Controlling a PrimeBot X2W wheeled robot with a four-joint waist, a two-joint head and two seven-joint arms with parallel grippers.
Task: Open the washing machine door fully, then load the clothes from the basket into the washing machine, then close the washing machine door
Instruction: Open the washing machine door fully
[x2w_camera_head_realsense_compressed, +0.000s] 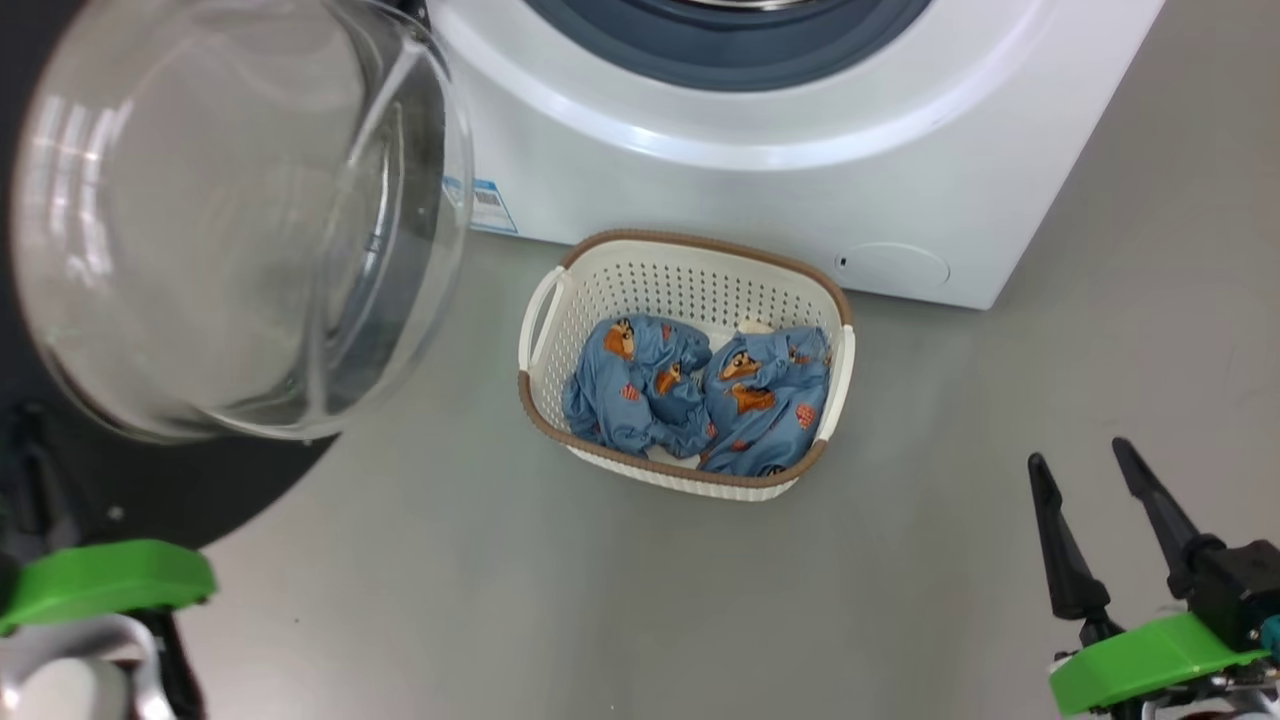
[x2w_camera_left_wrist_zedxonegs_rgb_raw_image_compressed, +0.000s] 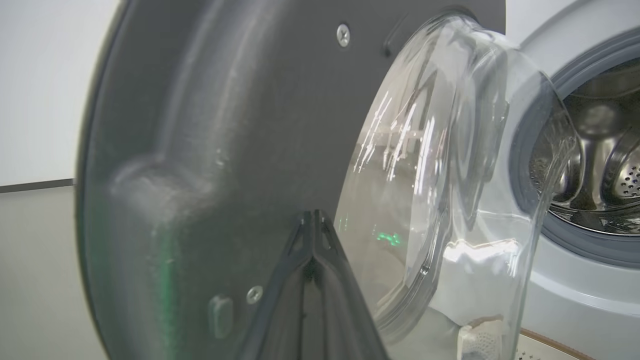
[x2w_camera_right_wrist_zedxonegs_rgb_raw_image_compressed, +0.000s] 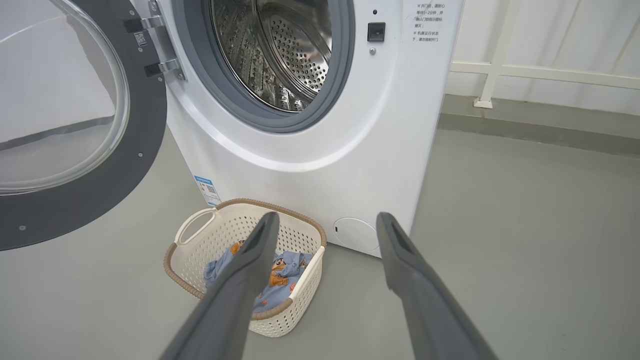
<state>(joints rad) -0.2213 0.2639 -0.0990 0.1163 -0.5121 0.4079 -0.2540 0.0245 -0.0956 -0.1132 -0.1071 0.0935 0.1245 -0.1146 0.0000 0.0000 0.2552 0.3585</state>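
The washing machine door (x2w_camera_head_realsense_compressed: 230, 220), a large round door with a wide dark ring around a bulging clear glass bowl, stands swung wide to the left of the opening, its inner face turned outward. The left gripper (x2w_camera_left_wrist_zedxonegs_rgb_raw_image_compressed: 314, 216) has its two dark fingers pressed together, tips pointing at the door's dark inner ring; whether they touch it I cannot tell. If the door has travel left, a slow sideways push low on that ring, clear of the glass, looks the best way to take it to its stop.

The big white boxy washing machine (x2w_camera_head_realsense_compressed: 700, 180) shows its steel perforated drum (x2w_camera_right_wrist_zedxonegs_rgb_raw_image_compressed: 280, 50) and grey-blue door seal (x2w_camera_head_realsense_compressed: 730, 50), both unobstructed. Just in front of it on the grey floor (x2w_camera_head_realsense_compressed: 500, 580) sits the small cream perforated plastic basket (x2w_camera_head_realsense_compressed: 680, 285) with a brown rim, holding the light blue clothes (x2w_camera_head_realsense_compressed: 700, 385) printed with orange-brown figures. The glass bowl overhangs near the basket's left side, which could crowd a reach from there. The right gripper (x2w_camera_head_realsense_compressed: 1078, 452) hangs to the basket's right, jaws spread and empty.
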